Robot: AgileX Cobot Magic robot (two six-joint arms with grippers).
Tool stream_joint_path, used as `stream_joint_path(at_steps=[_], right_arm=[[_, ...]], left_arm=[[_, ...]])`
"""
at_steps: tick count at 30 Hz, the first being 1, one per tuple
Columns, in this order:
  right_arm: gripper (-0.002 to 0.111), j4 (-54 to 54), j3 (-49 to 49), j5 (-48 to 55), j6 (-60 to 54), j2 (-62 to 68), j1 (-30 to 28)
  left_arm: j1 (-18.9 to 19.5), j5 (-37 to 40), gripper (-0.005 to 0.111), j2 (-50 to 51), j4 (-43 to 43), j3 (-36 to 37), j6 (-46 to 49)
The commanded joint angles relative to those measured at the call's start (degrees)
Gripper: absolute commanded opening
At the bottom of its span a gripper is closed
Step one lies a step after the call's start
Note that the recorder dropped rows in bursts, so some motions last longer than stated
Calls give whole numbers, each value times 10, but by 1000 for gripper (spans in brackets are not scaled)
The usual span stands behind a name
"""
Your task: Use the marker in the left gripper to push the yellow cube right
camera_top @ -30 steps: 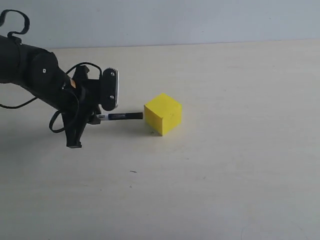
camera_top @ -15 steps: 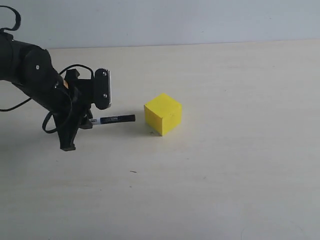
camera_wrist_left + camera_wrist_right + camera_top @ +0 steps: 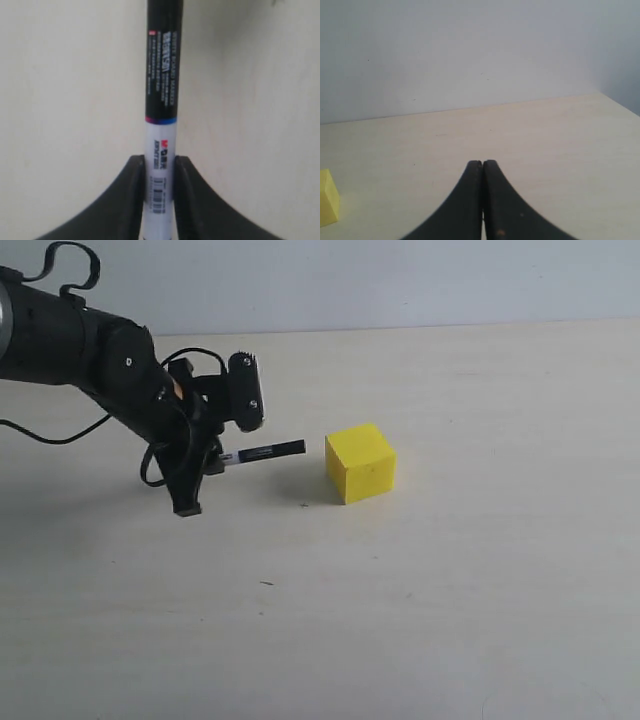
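Observation:
The yellow cube (image 3: 361,463) rests on the pale wooden table (image 3: 450,600), a little right of the middle; its edge also shows in the right wrist view (image 3: 327,202). My left gripper (image 3: 219,459) (image 3: 160,162) is shut on the white barrel of the marker (image 3: 265,452) (image 3: 161,100). The marker's black cap points right at the cube, with a small gap between tip and cube. My right gripper (image 3: 482,163) is shut with nothing in it and does not show in the exterior view.
The black left arm (image 3: 90,350) and its looping cables (image 3: 60,260) fill the far left of the table. A grey wall (image 3: 350,280) stands behind the table's back edge. A tiny dark speck (image 3: 266,583) lies on the table nearer the front.
The cube has shifted to the right and turned a little. My left arm drew back left with the marker, then came right and slightly up; the tip now stands off the cube.

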Motion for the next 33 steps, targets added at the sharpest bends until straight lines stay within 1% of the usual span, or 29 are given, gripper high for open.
stream_joint_path(at_steps=[1,4,7,10,14,19,22,24,29,32,33], right_arm=[[0,0,2,-3,-1,-4,-5],[0,0,2,-3,-1,-4,-5],[0,0,2,-3,-1,-4,-5],[0,0,2,-3,-1,-4,-5],[0,0,2,-3,-1,-4,-5],[0,0,2,-3,-1,-4,-5],[0,0,2,-3,-1,-4,-5],[0,0,2,-3,-1,-4,-5],[0,0,2,-3,-1,-4,-5],[0,0,2,-3,-1,-4,-5],[0,0,2,-3,-1,-4,-5]], left_arm=[[18,84,0,-13,17,-3,-20],[20,119,0,-13,22,-3,-22],[17,123,0,-13,22,-3,-27],[6,89,0,-11,22,-3,-50],[-14,30,0,10,22,-11,-57],[-40,23,0,57,22,-60,-65],[-44,23,0,74,24,-94,-80],[-44,23,0,73,27,-105,-97],[-44,92,0,63,72,-112,-99],[-43,164,0,58,126,-112,-118],[-43,194,0,56,159,-112,-143]])
